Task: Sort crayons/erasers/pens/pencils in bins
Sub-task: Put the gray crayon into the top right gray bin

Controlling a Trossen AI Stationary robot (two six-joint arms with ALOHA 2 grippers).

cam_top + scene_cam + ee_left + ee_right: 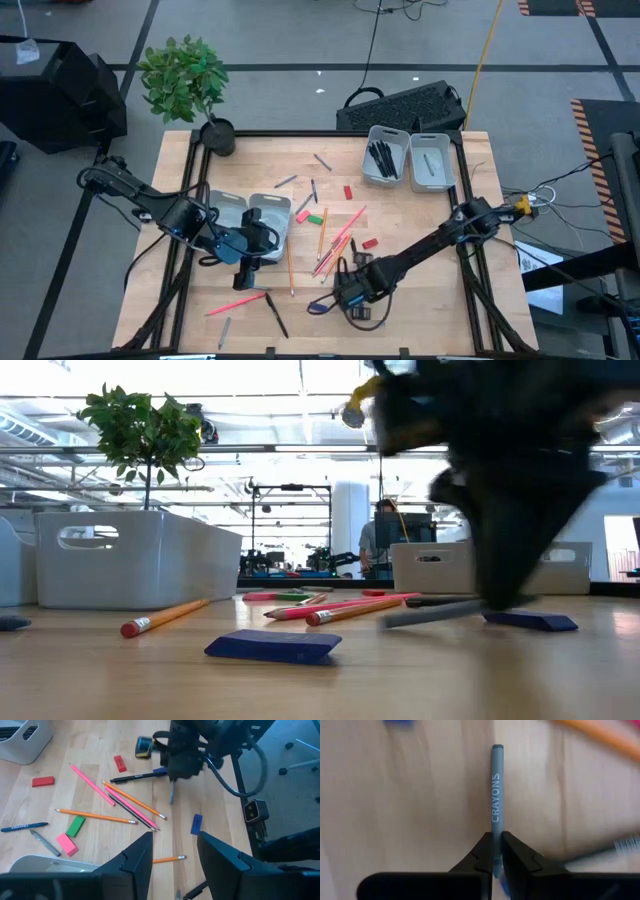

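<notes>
Wooden table [420,300] (grey floor around) | right gripper [496,854] pinching grey crayon [495,790]

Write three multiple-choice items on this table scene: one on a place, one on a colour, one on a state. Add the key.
1. Where does the potted plant stand on the table?
A) at its far left corner
B) at its middle
C) at its near right corner

2. What colour is the crayon that the right hand grips?
A) pink
B) grey
C) green

3. What state is the left hand in?
A) open, holding nothing
B) shut on a pink stick
C) shut on a red block

Key:
1 A: the high view shows the pot at the far left corner.
2 B: the right wrist view shows a grey stick marked CRAYONS between the fingers.
3 A: the left wrist view shows its fingers apart with only the table between them.
</notes>
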